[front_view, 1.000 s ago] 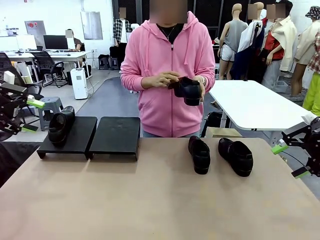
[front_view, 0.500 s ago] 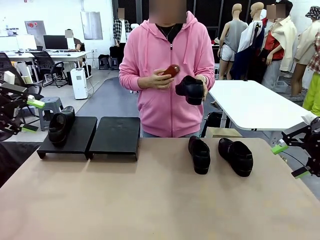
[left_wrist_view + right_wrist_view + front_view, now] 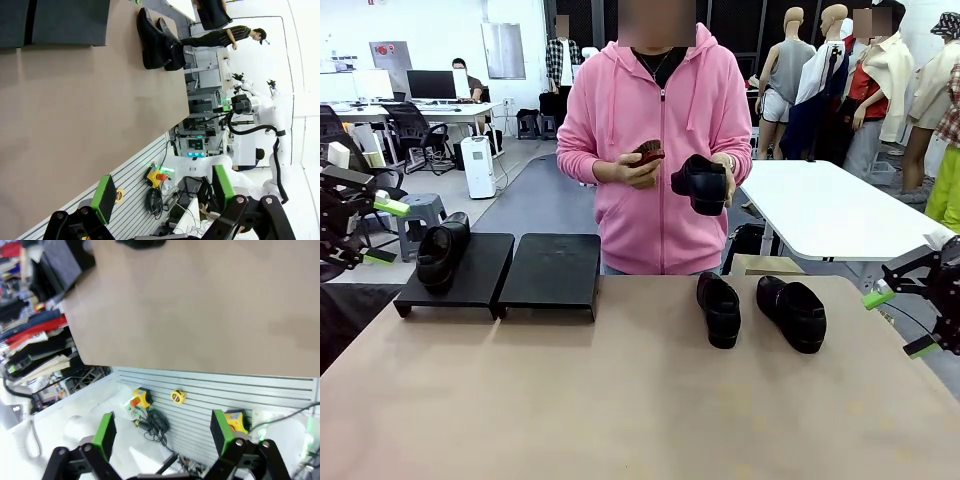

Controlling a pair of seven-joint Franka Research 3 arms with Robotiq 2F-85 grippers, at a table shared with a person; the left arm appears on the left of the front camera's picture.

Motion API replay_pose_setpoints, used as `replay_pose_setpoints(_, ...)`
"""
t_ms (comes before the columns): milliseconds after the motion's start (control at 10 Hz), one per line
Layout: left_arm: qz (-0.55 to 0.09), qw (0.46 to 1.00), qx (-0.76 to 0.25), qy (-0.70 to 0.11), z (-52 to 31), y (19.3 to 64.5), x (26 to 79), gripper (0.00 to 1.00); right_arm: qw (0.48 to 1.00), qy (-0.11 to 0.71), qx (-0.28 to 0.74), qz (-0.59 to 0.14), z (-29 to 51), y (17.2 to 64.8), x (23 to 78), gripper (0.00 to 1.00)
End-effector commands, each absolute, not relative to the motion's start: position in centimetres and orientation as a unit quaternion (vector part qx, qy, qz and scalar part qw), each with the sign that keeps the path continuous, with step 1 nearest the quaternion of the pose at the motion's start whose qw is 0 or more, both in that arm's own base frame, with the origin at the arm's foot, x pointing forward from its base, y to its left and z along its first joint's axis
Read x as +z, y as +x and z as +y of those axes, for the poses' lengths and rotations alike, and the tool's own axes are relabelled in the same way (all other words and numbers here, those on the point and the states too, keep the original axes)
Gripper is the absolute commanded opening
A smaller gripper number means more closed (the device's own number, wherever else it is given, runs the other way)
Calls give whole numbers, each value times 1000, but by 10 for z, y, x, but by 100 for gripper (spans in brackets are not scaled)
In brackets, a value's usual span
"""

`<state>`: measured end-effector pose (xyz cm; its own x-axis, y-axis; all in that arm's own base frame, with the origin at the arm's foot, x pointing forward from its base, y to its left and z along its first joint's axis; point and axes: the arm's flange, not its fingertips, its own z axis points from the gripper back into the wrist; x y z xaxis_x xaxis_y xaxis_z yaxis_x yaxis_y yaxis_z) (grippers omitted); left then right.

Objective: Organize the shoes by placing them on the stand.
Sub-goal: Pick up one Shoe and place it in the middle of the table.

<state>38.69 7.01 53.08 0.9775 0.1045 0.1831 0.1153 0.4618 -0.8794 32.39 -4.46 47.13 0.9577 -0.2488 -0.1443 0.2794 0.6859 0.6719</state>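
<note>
The left gripper [image 3: 385, 232] and right gripper [image 3: 900, 322] are hanging open at the frame's side edges. One loafer [image 3: 442, 250] is sitting on the stand [image 3: 550, 272] at left, two table loafers [image 3: 720, 310] are lying right of centre, and the person is holding a fourth loafer [image 3: 700, 183]. The right arm is probably best descending over the nearest table loafer, jaws spanning its width.

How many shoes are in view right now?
4: a shoe on the left section of the stand, two shoes on the table right of centre, another shoe in the person's hand.
</note>
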Motion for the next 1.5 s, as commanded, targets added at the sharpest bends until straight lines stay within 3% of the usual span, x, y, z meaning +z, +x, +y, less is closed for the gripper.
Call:
replay_pose_setpoints(0, -103, 849, -11, -517, 72, 386, 530, 100, 951, 283, -126, -23, 28, 360, 490, 100)
replay_pose_setpoints(200, -103, 849, -11, -517, 72, 386, 530, 100, 964, 229, -112, -73, 99, 404, 498, 100)
replay_pose_setpoints(300, -103, 849, -11, -517, 72, 386, 530, 100, 966, 216, -99, -100, 104, 403, 501, 100)
replay_pose_setpoints(800, -103, 849, -11, -517, 72, 386, 530, 100, 963, 249, -56, -89, -68, 322, 556, 100)
replay_pose_setpoints(1200, -103, 849, -11, -517, 72, 386, 530, 100, 936, 326, -115, -65, -179, 268, 544, 100)
replay_pose_setpoints(1400, -103, 849, -11, -517, 72, 386, 530, 100, 931, 340, -115, -68, -183, 259, 529, 100)
